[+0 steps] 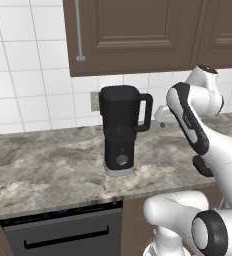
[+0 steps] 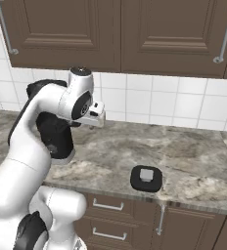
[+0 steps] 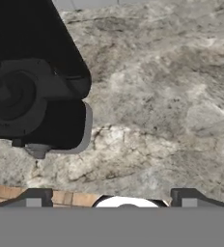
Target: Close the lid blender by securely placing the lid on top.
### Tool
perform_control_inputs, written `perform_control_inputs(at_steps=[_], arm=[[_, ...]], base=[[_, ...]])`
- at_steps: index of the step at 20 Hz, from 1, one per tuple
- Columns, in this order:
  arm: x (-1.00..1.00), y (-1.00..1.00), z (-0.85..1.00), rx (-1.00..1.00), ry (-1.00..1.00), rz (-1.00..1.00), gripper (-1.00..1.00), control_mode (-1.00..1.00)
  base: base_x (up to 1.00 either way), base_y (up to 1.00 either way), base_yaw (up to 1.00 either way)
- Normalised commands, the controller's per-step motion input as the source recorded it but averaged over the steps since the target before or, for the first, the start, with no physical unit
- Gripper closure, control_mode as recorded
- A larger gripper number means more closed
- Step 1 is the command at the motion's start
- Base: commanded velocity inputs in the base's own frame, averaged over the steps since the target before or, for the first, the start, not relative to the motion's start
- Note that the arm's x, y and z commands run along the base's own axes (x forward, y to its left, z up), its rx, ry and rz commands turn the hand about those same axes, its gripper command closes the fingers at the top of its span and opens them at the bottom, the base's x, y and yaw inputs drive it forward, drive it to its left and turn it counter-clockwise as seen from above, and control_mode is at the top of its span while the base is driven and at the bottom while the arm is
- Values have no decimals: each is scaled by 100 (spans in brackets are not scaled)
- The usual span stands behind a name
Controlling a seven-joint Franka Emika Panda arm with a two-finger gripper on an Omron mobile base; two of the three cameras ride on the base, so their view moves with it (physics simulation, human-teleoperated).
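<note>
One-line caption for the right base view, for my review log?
Lid lies on the counter near its front edge, apart from the blender, which stands partly hidden behind the raised arm.

Even, soft rendered light, faint shadows, no glare, slightly coarse.

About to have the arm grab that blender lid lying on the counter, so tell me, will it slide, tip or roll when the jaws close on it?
The lid lies flat and low on the counter, so tipping seems unlikely. Its squarish outline with rounded corners should not roll. It looks small and probably light, so on the smooth stone it may slide if nudged sideways.
</note>
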Motion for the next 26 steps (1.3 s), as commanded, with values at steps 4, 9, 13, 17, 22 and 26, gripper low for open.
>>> perform_control_inputs(at_steps=[4,9,13,17,22,26], arm=[[0,-100,-56,16,4,0,-100,-100],[0,-100,-99,0,20,0,-100,-100],[-1,-99,-98,-1,18,0,-100,-100],[0,-99,-68,0,21,0,-100,-100],[0,-71,-40,0,12,1,-100,-100],[0,-37,-2,0,0,7,-100,-100]], base=[[0,0,0],[0,0,0],[0,0,0],[0,0,0],[0,0,0],[0,0,0]])
